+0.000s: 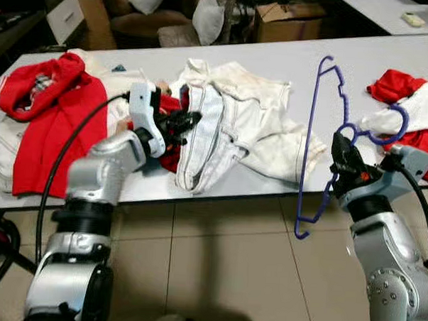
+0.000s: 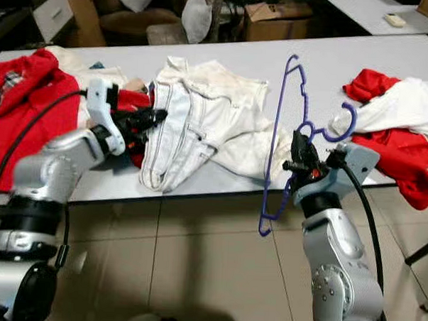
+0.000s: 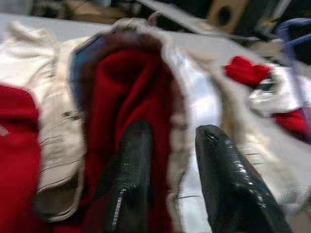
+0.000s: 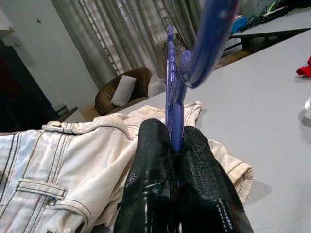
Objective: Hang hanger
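A blue plastic hanger [image 1: 311, 136] stands upright at the table's front edge, its lower end hanging below the tabletop. My right gripper [image 1: 340, 148] is shut on it near the neck, and the right wrist view shows the blue bar [image 4: 172, 97] pinched between the black fingers [image 4: 155, 145]. A pair of white denim pants [image 1: 230, 118] lies spread out in the middle of the table. My left gripper [image 1: 189, 122] is at the pants' left edge, over a red garment [image 3: 131, 87]. Its two fingers [image 3: 133, 145] stand apart, with red cloth and the pants' waistband showing between them.
A red hoodie [image 1: 53, 111] on white clothes covers the table's left end. Red and white clothes [image 1: 415, 105] are piled at the right end. Behind the grey table [image 1: 389, 54] are a cardboard box [image 1: 287, 21] and an armchair with pillows [image 1: 156, 16]. Tiled floor lies below.
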### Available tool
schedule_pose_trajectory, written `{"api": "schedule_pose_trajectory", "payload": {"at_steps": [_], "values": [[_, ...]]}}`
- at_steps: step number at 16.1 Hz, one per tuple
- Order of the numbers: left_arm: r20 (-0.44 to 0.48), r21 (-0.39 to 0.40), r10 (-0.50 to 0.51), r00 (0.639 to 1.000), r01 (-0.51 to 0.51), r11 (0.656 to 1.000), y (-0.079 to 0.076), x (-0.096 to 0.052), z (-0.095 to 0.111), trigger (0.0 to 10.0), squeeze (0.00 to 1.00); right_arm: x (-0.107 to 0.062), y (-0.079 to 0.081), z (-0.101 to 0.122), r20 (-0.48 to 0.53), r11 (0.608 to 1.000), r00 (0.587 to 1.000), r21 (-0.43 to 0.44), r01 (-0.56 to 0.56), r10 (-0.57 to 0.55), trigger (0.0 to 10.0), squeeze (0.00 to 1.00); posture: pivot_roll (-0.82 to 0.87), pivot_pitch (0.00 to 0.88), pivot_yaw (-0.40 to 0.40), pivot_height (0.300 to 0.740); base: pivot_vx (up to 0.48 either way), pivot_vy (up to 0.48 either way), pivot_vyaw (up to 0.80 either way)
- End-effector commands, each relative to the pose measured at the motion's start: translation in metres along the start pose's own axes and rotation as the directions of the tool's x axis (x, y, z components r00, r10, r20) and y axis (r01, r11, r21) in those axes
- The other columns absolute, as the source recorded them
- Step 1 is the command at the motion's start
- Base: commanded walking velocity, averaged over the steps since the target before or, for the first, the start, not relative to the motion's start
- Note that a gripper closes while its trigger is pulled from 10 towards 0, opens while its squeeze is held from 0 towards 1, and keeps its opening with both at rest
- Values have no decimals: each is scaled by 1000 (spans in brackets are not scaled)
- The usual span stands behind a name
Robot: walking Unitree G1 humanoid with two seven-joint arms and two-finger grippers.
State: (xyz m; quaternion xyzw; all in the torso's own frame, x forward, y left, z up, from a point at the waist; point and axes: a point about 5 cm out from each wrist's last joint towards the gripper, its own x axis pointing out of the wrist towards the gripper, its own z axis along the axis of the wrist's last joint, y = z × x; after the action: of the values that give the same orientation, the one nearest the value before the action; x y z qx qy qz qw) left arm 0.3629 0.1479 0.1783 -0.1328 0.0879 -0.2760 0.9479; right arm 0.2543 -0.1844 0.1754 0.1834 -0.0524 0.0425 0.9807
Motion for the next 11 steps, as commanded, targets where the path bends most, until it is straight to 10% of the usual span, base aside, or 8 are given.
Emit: {"api": "schedule_pose_trajectory", "payload": {"at_steps": [1, 4, 6, 11], "values": [[33, 25, 26, 999, -27, 999, 2, 1, 9, 0, 0, 2, 6, 3, 10, 1000, 1000, 11, -22, 21, 10000, 0, -146, 0, 99, 740, 0, 0, 0], [30, 59, -6, 1000, 4, 998, -4, 7, 11, 1490, 0, 1, 6, 3, 12, 1000, 1000, 11, -20, 20, 10000, 0, -147, 0, 101, 740, 0, 0, 0], [34, 66, -16, 999, 14, 998, -6, 9, 11, 0, 0, 1, 6, 3, 13, 1000, 1000, 11, -20, 20, 10000, 0, -148, 0, 104, 740, 0, 0, 0], [-8, 172, 26, 1000, -24, 985, -5, 13, 5, 0, 0, 2, 13, 3, 3, 996, 996, 4, -88, 88, 10000, 0, -144, 0, 101, 740, 0, 0, 0]]}}
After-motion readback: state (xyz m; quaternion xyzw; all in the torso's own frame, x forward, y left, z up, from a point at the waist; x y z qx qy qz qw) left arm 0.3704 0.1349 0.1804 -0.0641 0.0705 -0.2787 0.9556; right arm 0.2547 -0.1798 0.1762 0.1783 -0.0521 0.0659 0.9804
